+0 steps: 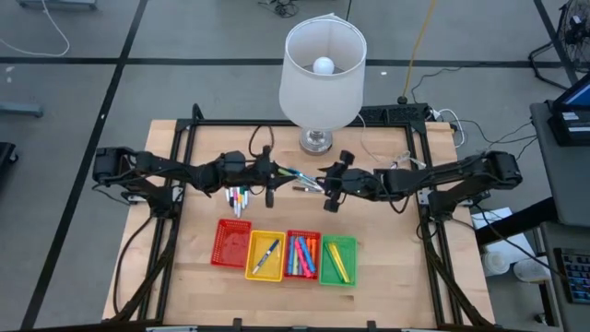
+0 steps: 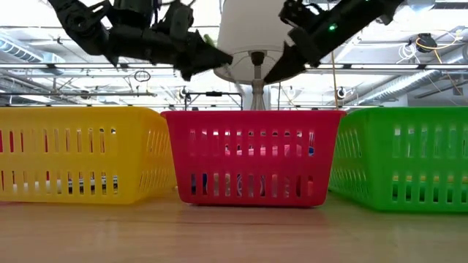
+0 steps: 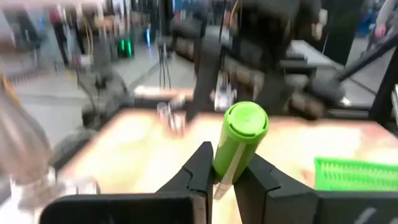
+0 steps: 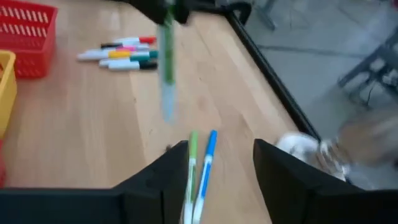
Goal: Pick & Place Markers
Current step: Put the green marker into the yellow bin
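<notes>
Your left gripper (image 3: 225, 177) is clamped on a green-capped marker (image 3: 239, 140), which sticks out beyond the fingertips, held well above the table. It looks light, stiff and smooth, so grip mid-barrel; an end hold may let it swivel. Just ahead of it, your right gripper (image 4: 214, 163) stands spread and empty, with a green and a blue marker (image 4: 205, 165) lying on the wood directly beneath its jaws.

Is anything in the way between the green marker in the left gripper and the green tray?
Yes, the right gripper. The left gripper holds the green marker above the table; loose markers and the right gripper lie between it and the green tray. The right gripper is open nearby.
</notes>
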{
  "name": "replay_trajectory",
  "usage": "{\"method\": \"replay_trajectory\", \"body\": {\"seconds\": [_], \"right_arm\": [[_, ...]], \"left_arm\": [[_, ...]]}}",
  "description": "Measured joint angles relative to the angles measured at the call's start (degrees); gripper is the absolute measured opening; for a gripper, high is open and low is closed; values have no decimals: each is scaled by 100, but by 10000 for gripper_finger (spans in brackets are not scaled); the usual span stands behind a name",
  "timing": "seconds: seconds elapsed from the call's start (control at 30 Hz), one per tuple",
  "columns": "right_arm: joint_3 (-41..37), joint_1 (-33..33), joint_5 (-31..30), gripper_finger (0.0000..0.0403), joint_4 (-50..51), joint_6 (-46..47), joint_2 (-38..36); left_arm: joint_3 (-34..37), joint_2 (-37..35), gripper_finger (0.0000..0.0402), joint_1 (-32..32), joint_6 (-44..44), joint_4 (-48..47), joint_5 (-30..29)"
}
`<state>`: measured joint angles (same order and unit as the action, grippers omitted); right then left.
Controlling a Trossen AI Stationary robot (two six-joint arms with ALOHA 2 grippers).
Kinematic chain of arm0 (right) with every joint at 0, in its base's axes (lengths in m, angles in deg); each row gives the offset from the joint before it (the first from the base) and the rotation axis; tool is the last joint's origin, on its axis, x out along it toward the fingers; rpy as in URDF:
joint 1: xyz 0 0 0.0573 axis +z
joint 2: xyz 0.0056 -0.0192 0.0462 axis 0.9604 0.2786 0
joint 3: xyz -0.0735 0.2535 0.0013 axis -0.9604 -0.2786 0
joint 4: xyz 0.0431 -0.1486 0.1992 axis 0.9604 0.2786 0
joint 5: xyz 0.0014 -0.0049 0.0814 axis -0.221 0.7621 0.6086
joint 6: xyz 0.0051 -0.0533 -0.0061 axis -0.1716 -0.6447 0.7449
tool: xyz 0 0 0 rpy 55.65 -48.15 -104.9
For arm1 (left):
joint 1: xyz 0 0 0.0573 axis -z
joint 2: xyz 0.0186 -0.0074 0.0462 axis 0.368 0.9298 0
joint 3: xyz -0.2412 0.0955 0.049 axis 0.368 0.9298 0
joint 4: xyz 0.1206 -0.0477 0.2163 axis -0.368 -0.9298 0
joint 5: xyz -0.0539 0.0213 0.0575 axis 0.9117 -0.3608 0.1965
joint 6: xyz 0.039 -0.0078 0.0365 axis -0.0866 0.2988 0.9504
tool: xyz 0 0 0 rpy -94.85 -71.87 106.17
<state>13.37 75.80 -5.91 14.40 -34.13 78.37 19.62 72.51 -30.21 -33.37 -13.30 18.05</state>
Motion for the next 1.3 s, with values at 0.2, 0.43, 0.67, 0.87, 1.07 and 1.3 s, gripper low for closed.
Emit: {"method": "replay_trajectory", "body": {"seconds": [0.2, 0.43, 0.67, 0.87, 1.07, 1.3], "right_arm": [[0, 1, -201, 171, 579, 401, -420], [0, 1, -248, 165, 890, 628, -541], [-2, 1, -245, 161, 966, 623, -540], [-2, 1, -242, 160, 921, 631, -540], [-2, 1, -226, 159, 898, 711, -540], [-2, 1, -222, 158, 895, 780, -540]], "left_arm": [[-633, -359, 40, 23, -570, -2167, -28], [-1660, -515, 40, 743, -1690, -5293, -210], [-2085, -506, 40, 1995, -3182, -6410, -302], [-2120, -493, 40, 2874, -4574, -6763, -332], [-2120, -244, 40, 3208, -5505, -6971, -667], [-2120, 126, 40, 3102, -5325, -7029, -898]]}}
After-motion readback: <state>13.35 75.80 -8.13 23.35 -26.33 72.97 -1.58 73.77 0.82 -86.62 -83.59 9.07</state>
